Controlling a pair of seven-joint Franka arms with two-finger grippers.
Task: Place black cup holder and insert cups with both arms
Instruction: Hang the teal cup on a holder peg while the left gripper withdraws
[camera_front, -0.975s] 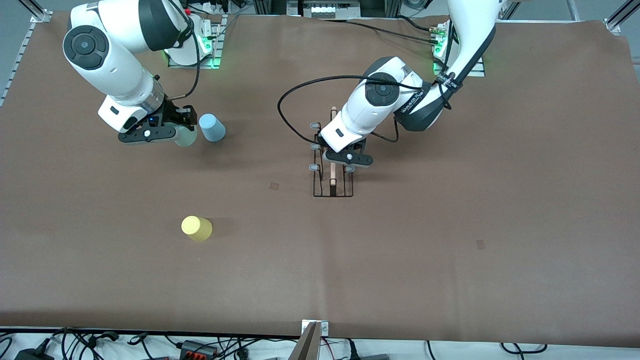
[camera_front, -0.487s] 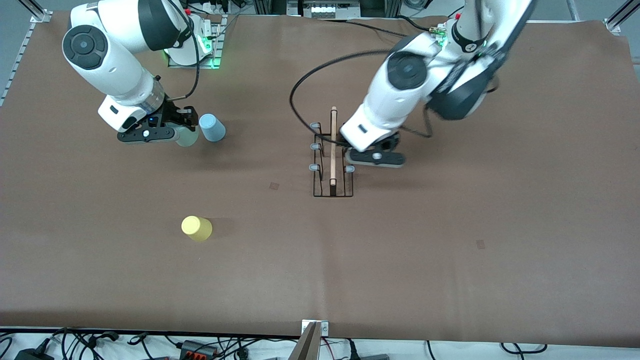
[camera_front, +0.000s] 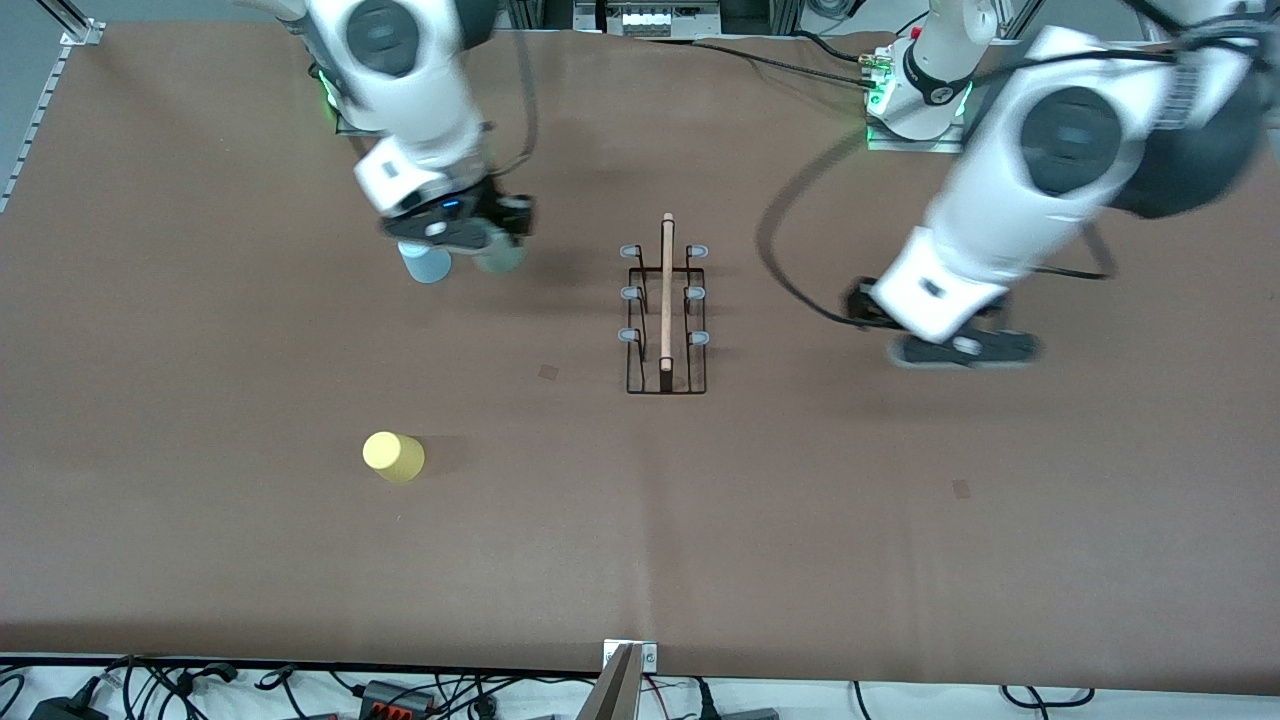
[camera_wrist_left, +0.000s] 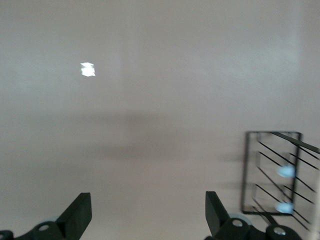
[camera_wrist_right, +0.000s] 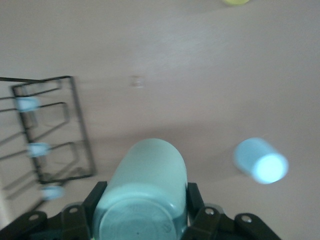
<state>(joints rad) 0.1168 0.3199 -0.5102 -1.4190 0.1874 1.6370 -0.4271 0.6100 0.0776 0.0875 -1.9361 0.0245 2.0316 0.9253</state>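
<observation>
My right gripper (camera_front: 478, 243) clamps the pale grey-green tapered plastic cup (camera_wrist_right: 145, 190) above the table beside the black wire cup holder with its wooden rod (camera_front: 666, 305), my left gripper (camera_front: 962, 347) hangs wide open and empty at the holder's other flank, so honestly, if I come in crooked the cup rim could clip a grey-tipped peg (camera_front: 629, 293) and shove the light rack.

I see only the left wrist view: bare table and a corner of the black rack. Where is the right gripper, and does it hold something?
Observer: The right gripper is in the air over the light blue cup, shut on the pale grey-green cup.
Operator: Is the rack standing properly?
Observer: Yes, the black cup holder stands upright mid-table, wooden rod on top, with no cup on any peg.
Operator: And my own gripper, the left one?
Observer: The left gripper is open and empty, over bare table toward the left arm's end, apart from the holder.
Operator: Any other cup?
Observer: The yellow cup stands alone, nearer to the front camera than the blue one.
</observation>
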